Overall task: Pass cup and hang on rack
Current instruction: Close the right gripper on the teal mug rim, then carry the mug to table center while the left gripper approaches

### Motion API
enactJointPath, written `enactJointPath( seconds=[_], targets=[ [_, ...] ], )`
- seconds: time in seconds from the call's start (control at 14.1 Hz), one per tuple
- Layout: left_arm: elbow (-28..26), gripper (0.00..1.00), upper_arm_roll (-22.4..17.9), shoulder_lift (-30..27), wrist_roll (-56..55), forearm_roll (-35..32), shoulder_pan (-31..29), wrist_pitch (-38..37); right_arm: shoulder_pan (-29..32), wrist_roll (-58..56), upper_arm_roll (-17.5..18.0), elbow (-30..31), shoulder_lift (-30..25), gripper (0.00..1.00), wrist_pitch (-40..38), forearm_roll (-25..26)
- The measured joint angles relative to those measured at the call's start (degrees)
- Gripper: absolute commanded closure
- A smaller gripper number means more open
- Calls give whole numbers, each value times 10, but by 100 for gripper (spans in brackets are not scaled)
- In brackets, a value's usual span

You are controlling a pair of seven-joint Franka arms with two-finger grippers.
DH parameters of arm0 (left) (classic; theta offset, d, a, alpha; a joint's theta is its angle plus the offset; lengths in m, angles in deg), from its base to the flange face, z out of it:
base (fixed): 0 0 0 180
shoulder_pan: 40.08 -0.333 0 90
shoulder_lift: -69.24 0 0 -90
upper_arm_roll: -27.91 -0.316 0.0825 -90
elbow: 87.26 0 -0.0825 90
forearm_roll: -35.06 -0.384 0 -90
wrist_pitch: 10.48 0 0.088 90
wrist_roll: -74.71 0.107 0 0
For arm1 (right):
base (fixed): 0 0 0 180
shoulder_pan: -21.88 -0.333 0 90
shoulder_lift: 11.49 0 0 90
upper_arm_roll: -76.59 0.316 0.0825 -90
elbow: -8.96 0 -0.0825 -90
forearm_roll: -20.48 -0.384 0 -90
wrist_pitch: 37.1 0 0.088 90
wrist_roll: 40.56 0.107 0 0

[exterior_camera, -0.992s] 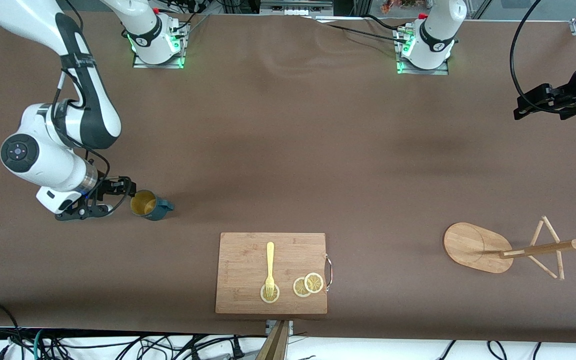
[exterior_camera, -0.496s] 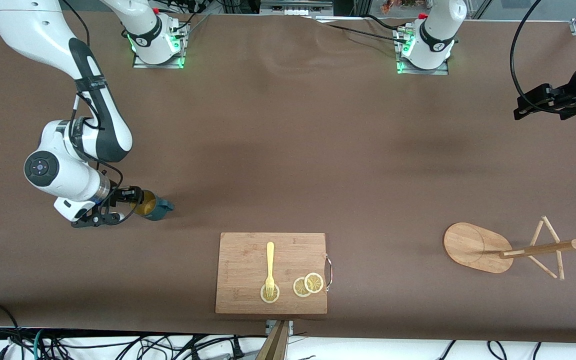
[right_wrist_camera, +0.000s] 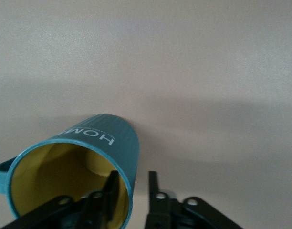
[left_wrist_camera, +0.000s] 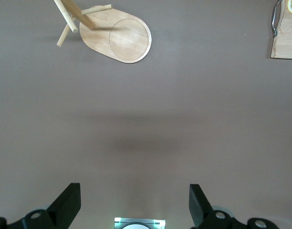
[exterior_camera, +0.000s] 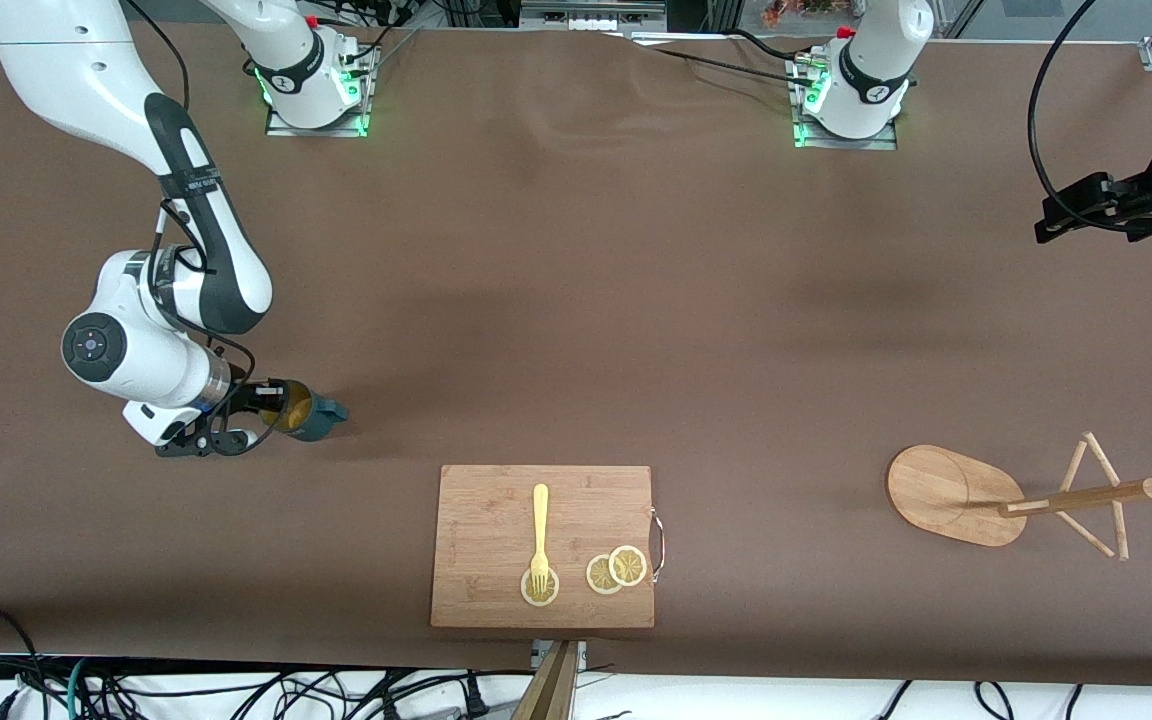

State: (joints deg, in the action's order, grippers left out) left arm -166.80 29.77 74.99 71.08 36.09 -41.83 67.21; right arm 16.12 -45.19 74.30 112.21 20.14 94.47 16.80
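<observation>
The pick-up is under way: the right gripper (right_wrist_camera: 131,191) has one finger inside the cup (exterior_camera: 308,413) and one outside its ribbed wall, the jaws closing on the rim. The grip is not yet tight, but the wall sits squarely between the fingers. The cup stands on the counter (exterior_camera: 576,300) toward the right arm's end, farther from the front camera than the cutting board (exterior_camera: 542,546), its handle pointing away from the gripper.

The next move, as I judge it, calls for a straight lift and a carry toward the middle of the counter for the hand-over. The left gripper (left_wrist_camera: 131,210) waits with jaws spread wide, up over the left arm's end of the counter, and must come in to meet the cup.

Room is generous: the middle of the counter is bare. The board (with a fork (exterior_camera: 539,535) and lemon slices (exterior_camera: 616,569)) lies near the front edge. The rack (exterior_camera: 1011,500) stands toward the left arm's end, its pegs (exterior_camera: 1101,470) thin and easily knocked.
</observation>
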Motion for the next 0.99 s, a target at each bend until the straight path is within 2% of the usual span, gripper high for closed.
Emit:
enactJointPath(
  seconds=[0.35,0.57,0.71,0.85,0.99],
  targets=[
    [0,0,0,0,0,0,-3,0,-2,-1,6,-3,1,95,-6,-1],
    [0,0,0,0,0,0,-3,0,-4,7,36,-25,-6,95,-48,-25],
    [0,0,0,0,0,0,-3,0,-11,53,65,-56,-18,95,-95,-30],
    [0,0,0,1,0,1,-3,0,-44,132,83,-102,-27,95,-148,-26],
    [0,0,1,1,0,1,-3,0,-105,214,87,-145,-28,95,-187,2]
  ],
)
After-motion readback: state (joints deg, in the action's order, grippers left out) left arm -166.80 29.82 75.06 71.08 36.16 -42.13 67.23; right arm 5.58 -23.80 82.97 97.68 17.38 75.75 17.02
